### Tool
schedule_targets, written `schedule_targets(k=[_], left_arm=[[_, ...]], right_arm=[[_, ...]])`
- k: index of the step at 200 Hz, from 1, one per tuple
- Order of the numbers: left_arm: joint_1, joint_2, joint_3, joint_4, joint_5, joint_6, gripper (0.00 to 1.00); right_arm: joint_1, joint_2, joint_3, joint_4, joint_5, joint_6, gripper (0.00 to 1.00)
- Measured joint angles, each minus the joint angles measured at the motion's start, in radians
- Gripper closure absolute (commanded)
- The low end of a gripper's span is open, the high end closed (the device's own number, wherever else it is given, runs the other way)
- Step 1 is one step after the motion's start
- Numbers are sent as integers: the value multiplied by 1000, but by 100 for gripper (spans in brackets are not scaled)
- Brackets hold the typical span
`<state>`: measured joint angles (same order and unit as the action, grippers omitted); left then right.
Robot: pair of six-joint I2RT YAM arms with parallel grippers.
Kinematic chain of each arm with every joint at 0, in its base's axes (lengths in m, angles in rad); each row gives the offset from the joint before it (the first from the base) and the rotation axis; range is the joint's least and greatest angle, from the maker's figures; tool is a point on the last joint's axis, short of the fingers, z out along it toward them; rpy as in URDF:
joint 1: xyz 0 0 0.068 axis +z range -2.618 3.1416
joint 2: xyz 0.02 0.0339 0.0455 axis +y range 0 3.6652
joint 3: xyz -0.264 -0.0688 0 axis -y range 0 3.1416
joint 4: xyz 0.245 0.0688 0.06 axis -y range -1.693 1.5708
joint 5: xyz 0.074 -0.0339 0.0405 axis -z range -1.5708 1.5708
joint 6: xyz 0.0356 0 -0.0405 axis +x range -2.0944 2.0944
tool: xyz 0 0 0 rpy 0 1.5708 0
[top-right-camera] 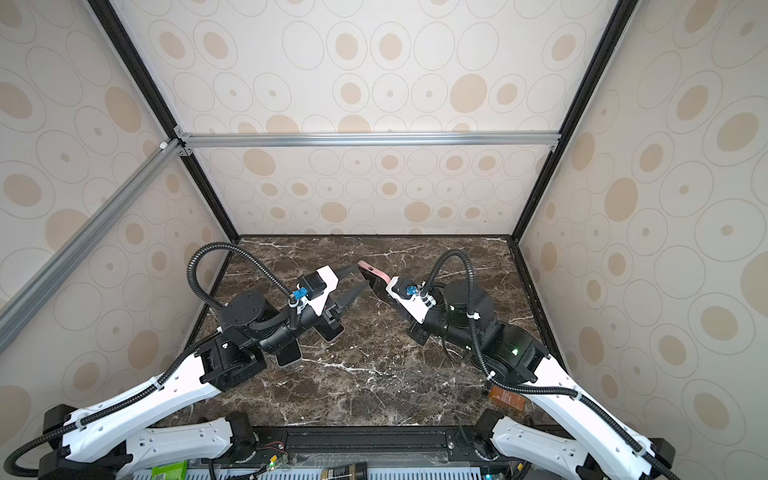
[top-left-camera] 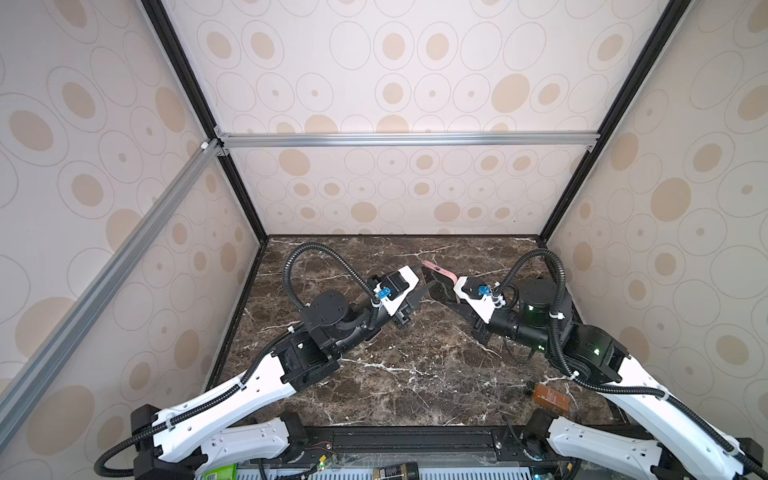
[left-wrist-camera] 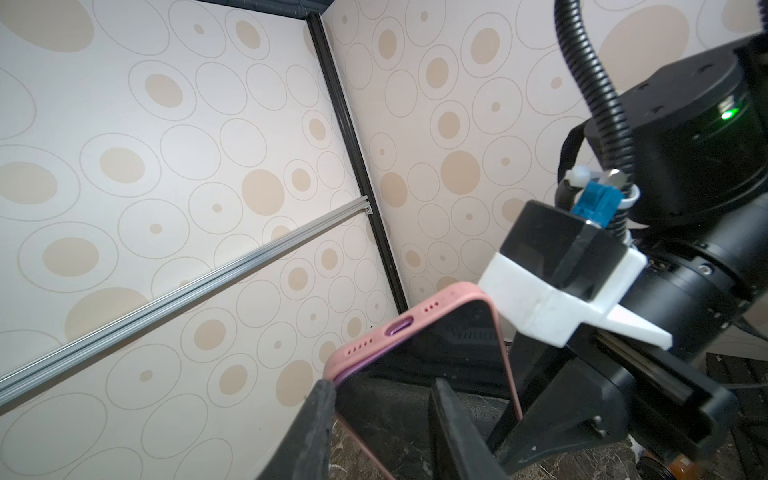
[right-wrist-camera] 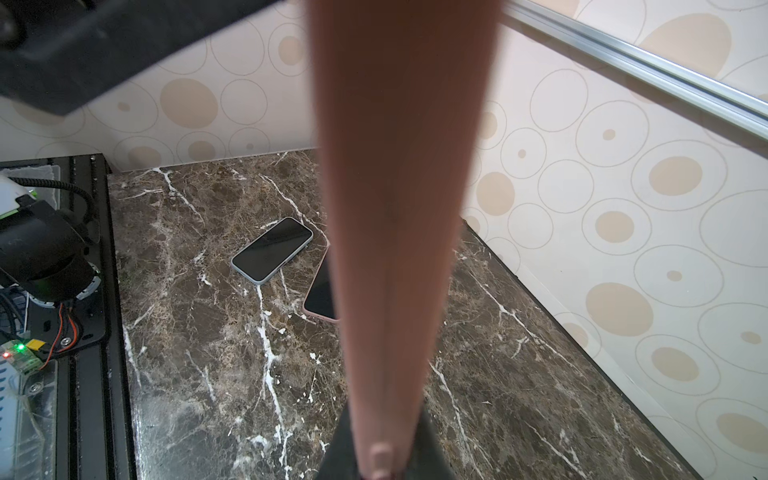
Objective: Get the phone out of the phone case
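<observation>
Phone (left-wrist-camera: pixel 419 365), seated in its pink phone case (left-wrist-camera: pixel 365 347), hangs tilted above the far middle of the table (top-left-camera: pixel 415 374), between the arms. The right gripper (top-left-camera: pixel 453 303) pinches its right end. The left gripper (left-wrist-camera: pixel 382 384) has its jaws spread astride the free left corner, one finger (left-wrist-camera: pixel 320 415) touching the case rim and the other across the screen. The step looks like prying that corner loose. Next, the finger probably must hook the lip and peel outward against a firm right hold.
</observation>
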<state>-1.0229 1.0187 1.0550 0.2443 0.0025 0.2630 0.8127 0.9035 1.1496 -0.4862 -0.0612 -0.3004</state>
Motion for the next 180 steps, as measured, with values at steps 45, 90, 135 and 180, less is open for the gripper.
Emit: schedule_targets(k=[45, 90, 135, 180], left_arm=[[0, 0, 0, 0, 0, 0, 61], [0, -2, 0, -1, 0, 0, 61], [-1, -6, 0, -5, -2, 1, 60], [-3, -7, 0, -7, -7, 12, 56]], right_arm=[[0, 0, -2, 0, -18, 0, 100], [0, 0, -2, 0, -34, 0, 100], [0, 0, -2, 0, -45, 0, 100], [0, 1, -2, 0, -55, 0, 100]])
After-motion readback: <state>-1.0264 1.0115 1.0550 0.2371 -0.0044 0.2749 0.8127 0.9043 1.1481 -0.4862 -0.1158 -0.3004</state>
